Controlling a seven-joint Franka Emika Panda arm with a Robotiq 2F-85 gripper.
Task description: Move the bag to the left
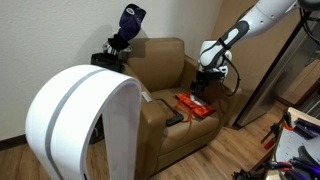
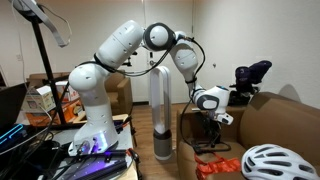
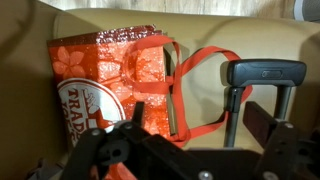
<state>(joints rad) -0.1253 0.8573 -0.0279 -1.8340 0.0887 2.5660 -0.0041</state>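
The bag point(image 3: 105, 75) is flat, orange-red and crinkly, with a white round logo and red strap handles. It lies on the seat of a brown armchair point(image 1: 160, 60) and shows in both exterior views point(image 1: 195, 105) point(image 2: 216, 166). My gripper point(image 3: 200, 125) hangs just above the seat with its fingers open and empty. In the wrist view the bag sits to the left of the jaws and its strap loop lies under them. The gripper also shows in both exterior views point(image 1: 204, 88) point(image 2: 211, 132), a little above the bag.
A black handle-shaped object point(image 3: 262, 72) lies on the seat beside the bag's straps. A dark blue golf bag point(image 1: 125, 40) stands behind the chair. A tall white bladeless fan point(image 1: 80, 125) stands close by. A white bicycle helmet point(image 2: 275, 162) rests near the bag.
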